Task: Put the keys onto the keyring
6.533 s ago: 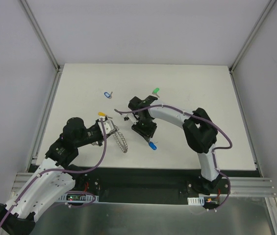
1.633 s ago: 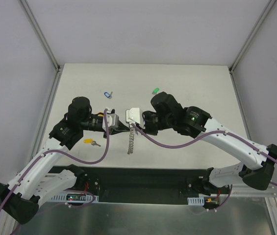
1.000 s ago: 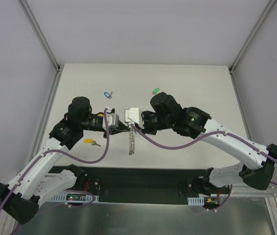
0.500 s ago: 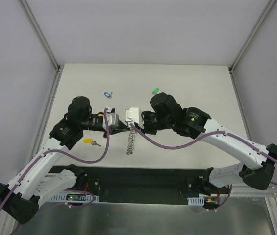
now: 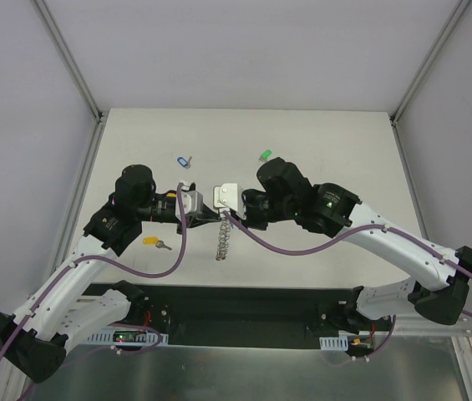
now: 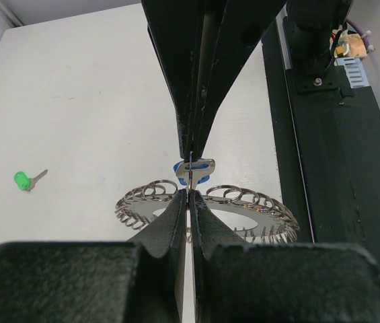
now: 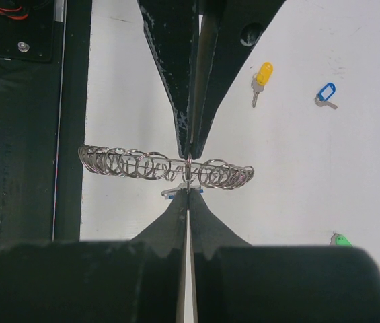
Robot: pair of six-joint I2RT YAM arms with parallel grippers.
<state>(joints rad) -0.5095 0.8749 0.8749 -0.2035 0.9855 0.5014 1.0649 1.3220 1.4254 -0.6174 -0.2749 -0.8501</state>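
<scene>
1. keyring (image 6: pixel 243 205): large silver-grey ring edged with many small wire loops, wreath-like; gripped at its rim over the middle of the white surface (image 5: pixel 327 142); edge-on from above, hanging from the two tools toward the arm bases; lower edge touching the surface or not, cannot tell
2. left tool (image 6: pixel 188 196): jaws closed tight on the keyring's looped rim, reaching in from the keyring's left side
3. right tool (image 7: pixel 187 196): jaws closed on the solid-blue key, reaching in from the keyring's right side, tip to tip with the left tool
4. solid-blue key (image 6: pixel 196 171): blue head with a silver part, pressed right against the keyring's rim on the right tool's side; threaded onto a loop or only touching, cannot tell
5. yellow key (image 5: pixel 151 241): flat on the surface, left of the keyring, well apart from it
6. pale blue key (image 5: pixel 184 160): flat on the surface, beyond the keyring and to its left
7. green key (image 5: pixel 264 155): flat on the surface, beyond the keyring and to its right – about as far off as the pale blue key
</scene>
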